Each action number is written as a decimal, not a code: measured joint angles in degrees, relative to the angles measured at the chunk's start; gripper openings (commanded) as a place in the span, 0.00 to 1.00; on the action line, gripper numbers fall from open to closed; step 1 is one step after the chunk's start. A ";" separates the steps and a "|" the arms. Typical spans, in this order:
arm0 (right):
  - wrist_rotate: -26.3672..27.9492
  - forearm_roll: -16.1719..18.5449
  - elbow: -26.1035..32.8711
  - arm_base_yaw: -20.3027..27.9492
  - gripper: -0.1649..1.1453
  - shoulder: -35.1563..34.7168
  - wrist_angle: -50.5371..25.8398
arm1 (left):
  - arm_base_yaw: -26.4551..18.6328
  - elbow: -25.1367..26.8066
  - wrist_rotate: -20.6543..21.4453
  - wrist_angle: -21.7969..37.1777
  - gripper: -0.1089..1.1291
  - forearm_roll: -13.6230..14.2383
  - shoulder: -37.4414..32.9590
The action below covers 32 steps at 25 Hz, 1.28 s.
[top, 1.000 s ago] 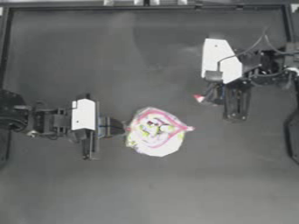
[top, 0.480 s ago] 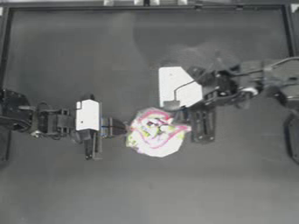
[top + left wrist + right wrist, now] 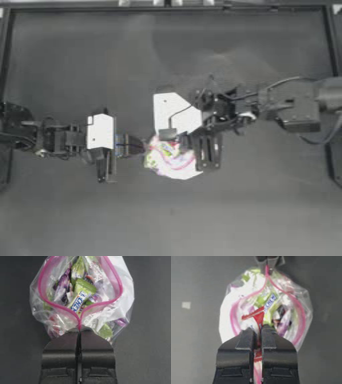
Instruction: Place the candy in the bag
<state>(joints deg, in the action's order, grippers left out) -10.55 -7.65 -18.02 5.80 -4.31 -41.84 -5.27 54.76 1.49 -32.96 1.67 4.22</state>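
The left gripper point(image 3: 79, 331) is closed on the rim of the bag point(image 3: 80, 301), pinching the pink seal strip point(image 3: 45, 298) at one end so that the mouth stands open in a wide loop; through the clear plastic one sees many wrapped sweets, a green one point(image 3: 79, 297) in the middle. In the top view this gripper point(image 3: 133, 146) reaches in from the left and the bag point(image 3: 172, 161) lies near the middle of the table point(image 3: 80, 65). The right gripper point(image 3: 258, 331) is directly over the open mouth — its jaws are pressed together on the candy point(image 3: 257, 316), whose red wrapper sticks out in front of the jaw tips and points into the loop of the seal strip. From above, the right gripper point(image 3: 202, 150) overlaps the right part of the bag, so the candy itself is hidden there. I judge that the step in hand is the delivery: the sweet is carried and already placed above the opening, but not yet let go. The next move probably calls for lowering the tips a little more inside the pink rim, then opening the jaws so the candy falls among the others. The left gripper should hold the rim firm — if the loop collapses, the sweet may land on the plastic outside.
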 measured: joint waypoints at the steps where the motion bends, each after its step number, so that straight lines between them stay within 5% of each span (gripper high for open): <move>1: 0.00 0.00 0.26 0.00 0.31 -0.53 0.26 | -0.09 0.00 -0.09 0.00 0.11 0.00 0.09; 21: -0.35 0.62 1.14 0.00 0.37 -6.50 2.46 | -0.09 0.00 0.00 0.00 0.11 0.09 0.00; 32: -0.09 0.62 1.67 0.09 0.79 -6.42 2.46 | -0.09 0.09 0.00 0.00 0.11 0.18 0.00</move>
<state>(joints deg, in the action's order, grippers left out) -10.63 -7.03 -16.35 5.89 -10.72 -39.38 -5.36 54.84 1.49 -32.96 1.85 4.22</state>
